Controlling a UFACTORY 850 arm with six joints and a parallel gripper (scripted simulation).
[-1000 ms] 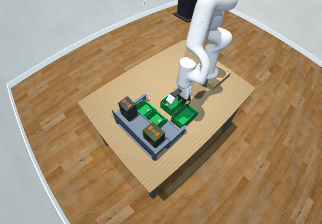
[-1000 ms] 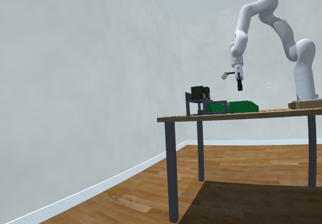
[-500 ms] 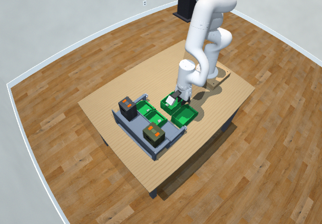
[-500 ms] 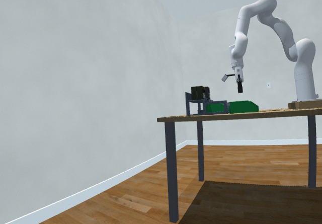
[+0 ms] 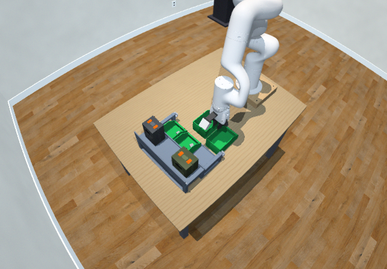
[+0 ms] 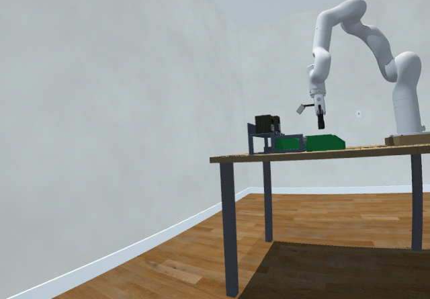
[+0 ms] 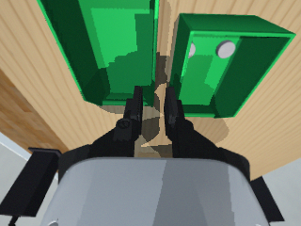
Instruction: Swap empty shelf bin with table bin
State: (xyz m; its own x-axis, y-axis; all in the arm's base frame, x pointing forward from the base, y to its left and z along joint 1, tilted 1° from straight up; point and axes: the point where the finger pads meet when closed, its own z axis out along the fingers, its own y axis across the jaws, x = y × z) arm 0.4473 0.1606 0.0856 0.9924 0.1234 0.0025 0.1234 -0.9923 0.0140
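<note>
Two green open bins stand side by side on the table in front of the shelf. One [image 5: 222, 139] is empty and also shows in the wrist view [image 7: 118, 47]. The other [image 5: 202, 124] holds white round parts, seen in the wrist view [image 7: 226, 66]. My gripper [image 5: 222, 123] hangs above the gap between them, fingertips a narrow way apart with nothing between them. In the side view it [image 6: 320, 125] is clearly above the bins [image 6: 324, 142]. The grey shelf [image 5: 178, 153] has a free place at its right end [image 5: 207, 159].
Two more green bins [image 5: 173, 129] [image 5: 187, 141] stand in the shelf, open fronts toward the arm. Two dark boxes with orange marks [image 5: 153, 129] [image 5: 185, 162] sit on the shelf's upper board. The arm's base block [image 5: 262, 94] is at the table's far side.
</note>
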